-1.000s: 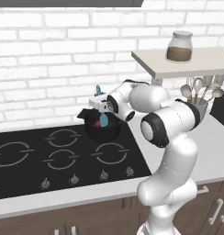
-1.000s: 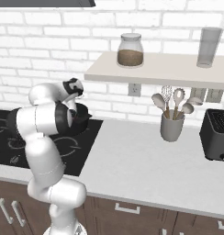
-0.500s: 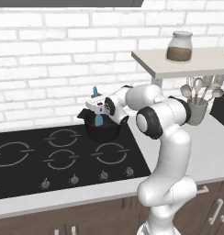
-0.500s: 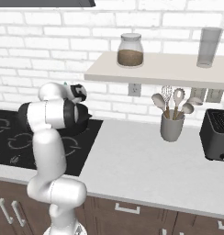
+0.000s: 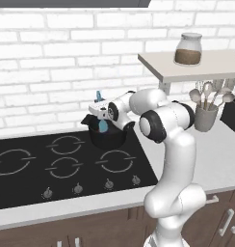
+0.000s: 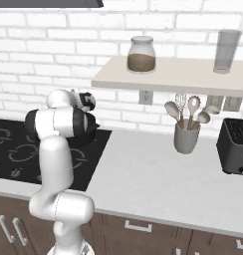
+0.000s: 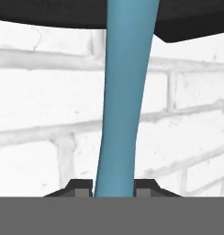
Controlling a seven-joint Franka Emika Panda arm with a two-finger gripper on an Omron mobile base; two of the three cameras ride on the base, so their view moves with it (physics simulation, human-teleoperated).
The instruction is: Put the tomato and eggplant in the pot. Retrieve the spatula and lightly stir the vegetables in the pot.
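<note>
- The spatula is clamped between the two dark finger tips of the gripper; in the hand view its light-blue handle runs straight up from between them.
- From the left base view its blade hangs at the mouth of the pot, while the top of its handle pokes up above the hand.
- The pot sits on the back right burner of the black cooktop, just in front of the wall; what lies inside it cannot be seen.
- The cooktop is set into a pale grey counter, with knobs along its front edge and dark wood cabinets below.
- A white brick wall backs the whole counter.
- To the right, a pale shelf carries a glass jar of brown contents and a tall grey glass.
- Under the shelf stands a grey utensil cup with beige spoons and a whisk, and a black toaster beside it.
</note>
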